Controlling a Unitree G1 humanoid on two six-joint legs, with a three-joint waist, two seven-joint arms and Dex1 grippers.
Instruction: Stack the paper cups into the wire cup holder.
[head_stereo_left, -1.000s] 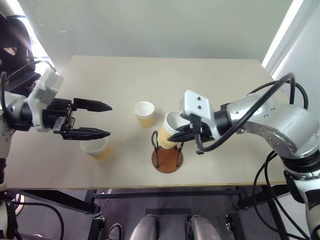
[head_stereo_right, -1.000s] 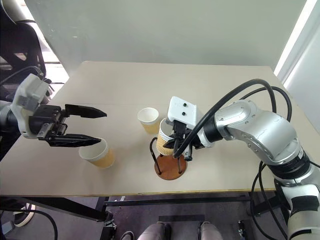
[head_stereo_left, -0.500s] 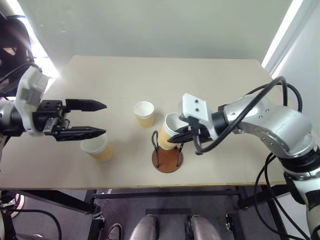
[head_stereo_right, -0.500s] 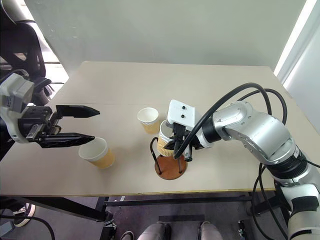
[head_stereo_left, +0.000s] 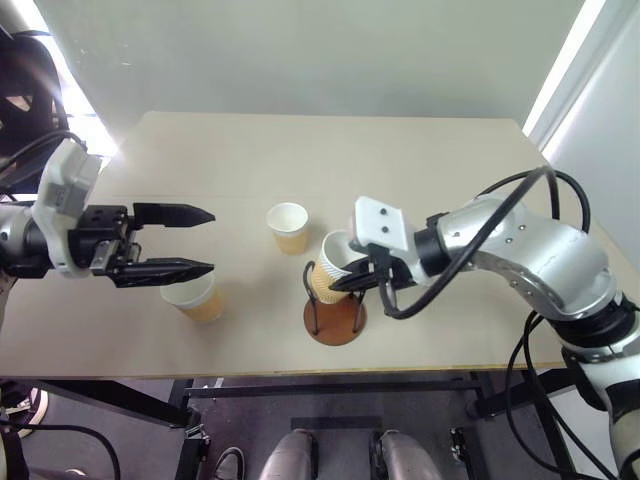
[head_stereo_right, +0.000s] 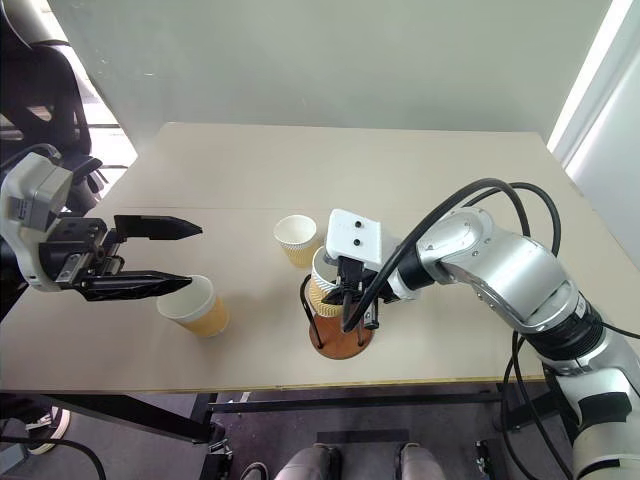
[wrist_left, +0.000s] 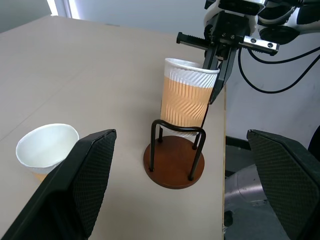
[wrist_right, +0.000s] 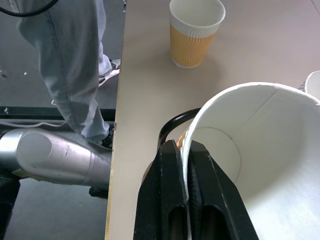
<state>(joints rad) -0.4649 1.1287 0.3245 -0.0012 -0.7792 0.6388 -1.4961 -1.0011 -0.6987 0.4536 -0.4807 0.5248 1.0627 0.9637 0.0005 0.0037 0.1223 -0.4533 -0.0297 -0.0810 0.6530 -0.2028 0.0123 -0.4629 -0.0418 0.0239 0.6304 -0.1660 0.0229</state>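
two cups (head_stereo_left: 200, 297) stand on tan table (head_stereo_left: 420, 160); right jaws (head_stereo_left: 358, 277) pinch third cup's (head_stereo_left: 333, 266) rim; left jaws (head_stereo_left: 200, 241) wide.

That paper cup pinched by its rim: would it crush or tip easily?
Probably light: the right gripper lifts the paper cup by one wall alone. Its thin paper likely dents under a harder squeeze. Tall and narrow-bottomed, it may tip unless seated in the wire cup holder.

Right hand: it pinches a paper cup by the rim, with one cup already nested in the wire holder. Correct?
Not quite. The right hand does pinch a paper cup by the rim, but the left wrist view shows the wire holder with no other cup nested in it.
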